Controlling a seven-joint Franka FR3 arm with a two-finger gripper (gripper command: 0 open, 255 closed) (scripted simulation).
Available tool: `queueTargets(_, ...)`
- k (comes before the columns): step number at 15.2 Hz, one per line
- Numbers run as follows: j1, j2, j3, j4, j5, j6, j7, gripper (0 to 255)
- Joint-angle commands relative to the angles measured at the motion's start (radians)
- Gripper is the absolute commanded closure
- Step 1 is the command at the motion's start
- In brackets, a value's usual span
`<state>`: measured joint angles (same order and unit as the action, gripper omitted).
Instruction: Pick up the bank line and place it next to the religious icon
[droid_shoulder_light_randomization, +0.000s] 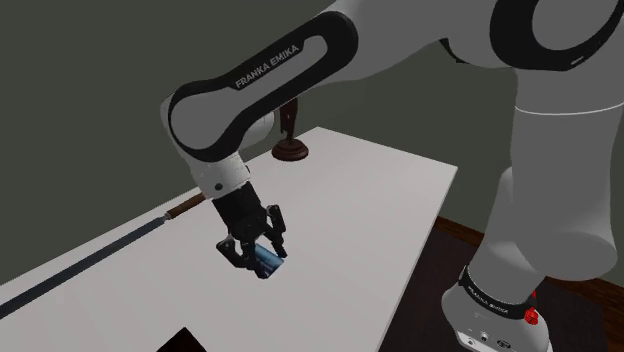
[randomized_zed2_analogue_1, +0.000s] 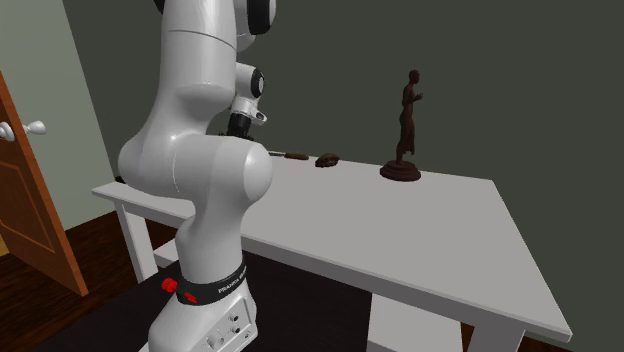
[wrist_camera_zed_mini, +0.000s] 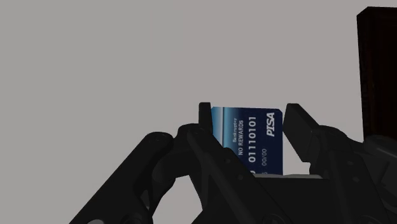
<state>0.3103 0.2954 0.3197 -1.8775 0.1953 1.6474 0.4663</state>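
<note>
The bank line is a blue bank card (droid_shoulder_light_randomization: 271, 263) printed with white numbers (wrist_camera_zed_mini: 253, 139). My black gripper (droid_shoulder_light_randomization: 260, 254) hangs low over the white table (droid_shoulder_light_randomization: 370, 215), near the middle of its front part, and is shut on the card. In the wrist view the two fingers (wrist_camera_zed_mini: 205, 118) press against the card's two long edges, and the gripper (wrist_camera_zed_mini: 249, 112) hides the card's near end. The religious icon is a dark brown standing figure on a round base (randomized_zed2_analogue_1: 407, 122). It stands at the table's far end (droid_shoulder_light_randomization: 292, 150), well away from the gripper and partly hidden by my arm.
A long dark strip with a brown end (droid_shoulder_light_randomization: 150, 226) lies along the table's far side. Two small brown objects (randomized_zed2_analogue_1: 327, 160) sit near the back edge, left of the figure. A wooden door (randomized_zed2_analogue_1: 30, 210) stands to the left of the table. My stand (droid_shoulder_light_randomization: 500, 300) is beside the table.
</note>
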Motion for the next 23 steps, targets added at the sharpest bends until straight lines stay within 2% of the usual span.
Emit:
queueTargets(1,0.031,0.034,0.018,0.041,0.009,0.003,0.048,255)
queueTargets(7,0.122,0.152,0.056,0.199,0.014,-0.007,0.175,255)
queueTargets(23,0.139,0.259,0.039,0.139,-0.013,0.153,0.144,255)
